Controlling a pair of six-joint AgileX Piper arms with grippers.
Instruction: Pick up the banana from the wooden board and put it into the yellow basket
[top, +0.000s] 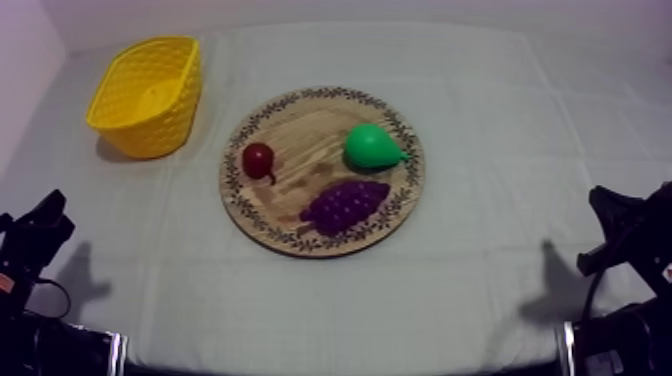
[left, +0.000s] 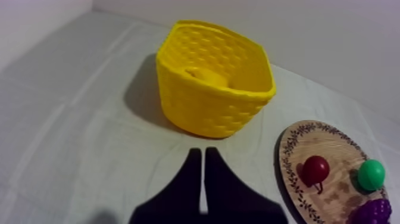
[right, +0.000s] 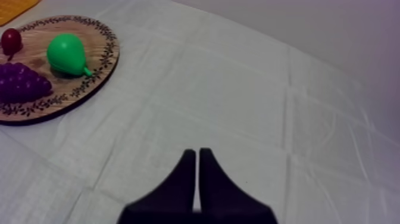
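One round wooden board (top: 300, 130) lies at the middle of the table (top: 500, 120), and one yellow basket (top: 150, 135) stands upright to the far left of it, apart from its rim. Fruit count is four. Three pieces are on the board: one small red fruit (top: 258, 159) on its left part, one green pear (top: 371, 146) on its far right part, and one bunch of purple grapes (top: 345, 205) on its near part, none touching another. The fourth, the banana (left: 205, 76), is off the board: the left wrist view shows a yellow curved shape lying inside the basket, on its floor, partly hidden by the near wall. Grippers number two. The left gripper (left: 202, 154) sits at the near left over bare cloth, on the near side of the basket, its fingers pressed together in a narrow wedge with nothing between them. The right gripper (right: 196, 154) sits at the near right over bare cloth, right of the board, likewise closed to a narrow wedge and holding nothing.
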